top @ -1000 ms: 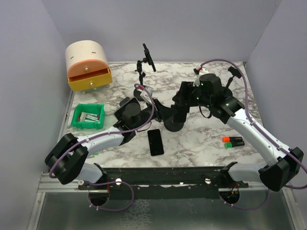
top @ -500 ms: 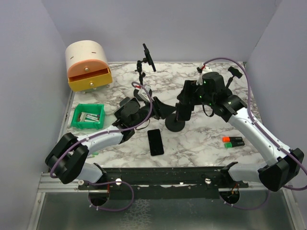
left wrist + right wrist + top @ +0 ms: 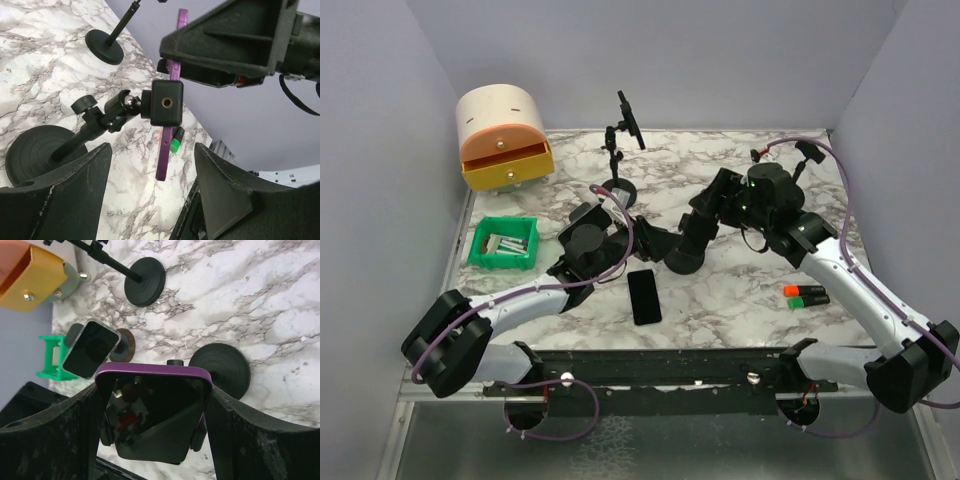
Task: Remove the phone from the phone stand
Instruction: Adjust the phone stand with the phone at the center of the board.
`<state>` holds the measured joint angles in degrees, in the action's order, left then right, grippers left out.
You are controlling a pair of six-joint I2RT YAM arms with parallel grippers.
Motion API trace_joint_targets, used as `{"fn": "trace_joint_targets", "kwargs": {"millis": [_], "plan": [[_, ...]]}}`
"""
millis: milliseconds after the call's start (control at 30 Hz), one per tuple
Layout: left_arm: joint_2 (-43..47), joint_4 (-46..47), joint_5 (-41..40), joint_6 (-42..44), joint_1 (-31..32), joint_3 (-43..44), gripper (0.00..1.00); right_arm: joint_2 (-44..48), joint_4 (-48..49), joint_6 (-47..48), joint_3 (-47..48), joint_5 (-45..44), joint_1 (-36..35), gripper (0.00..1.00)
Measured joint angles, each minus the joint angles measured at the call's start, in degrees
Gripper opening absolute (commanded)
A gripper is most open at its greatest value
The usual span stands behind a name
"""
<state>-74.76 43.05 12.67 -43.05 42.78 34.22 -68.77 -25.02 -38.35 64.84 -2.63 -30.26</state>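
Observation:
The phone (image 3: pixel 155 410), dark-screened in a purple case, sits between my right gripper's fingers (image 3: pixel 60 440), which press on its two long sides. Small black clamp tabs of the phone stand hug its edges. The stand's round base (image 3: pixel 220 371) rests on the marble behind it. From the left wrist, the phone (image 3: pixel 170 115) shows edge-on against the stand's square head (image 3: pixel 166 102), and the stem slants down to the base (image 3: pixel 35 155). My left gripper (image 3: pixel 150 200) is open just short of the stem, holding nothing. From above, my right gripper (image 3: pixel 705 215) hangs over the base (image 3: pixel 685 262).
A second black phone (image 3: pixel 643 296) lies flat near the front edge. Another stand (image 3: pixel 618 150) rises at the back. A cream and orange drawer box (image 3: pixel 503 135) is at the far left, a green bin (image 3: pixel 504 244) below it, markers (image 3: pixel 806 294) at the right.
My left gripper has opened wide and let go of the stand's stem. My right gripper, still on the phone, has shifted slightly right and tilted.

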Motion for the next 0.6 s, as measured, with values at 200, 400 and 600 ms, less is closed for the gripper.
{"fn": "trace_joint_targets", "kwargs": {"millis": [200, 400, 600], "plan": [[1.90, 2.08, -1.86, 3.96, 2.71, -2.91, 0.68, 1.42, 3.63, -9.90, -3.98, -0.07, 0.00, 0.00], [1.84, 3.72, -2.03, 5.79, 4.48, -3.23, 0.63, 2.62, 7.19, -18.38, -7.91, -0.07, 0.07, 0.00], [1.22, 5.33, -3.30, 6.82, 5.51, -3.23, 0.48, 4.33, 10.88, -26.36, -12.37, 0.02, 0.55, 0.00]]}}
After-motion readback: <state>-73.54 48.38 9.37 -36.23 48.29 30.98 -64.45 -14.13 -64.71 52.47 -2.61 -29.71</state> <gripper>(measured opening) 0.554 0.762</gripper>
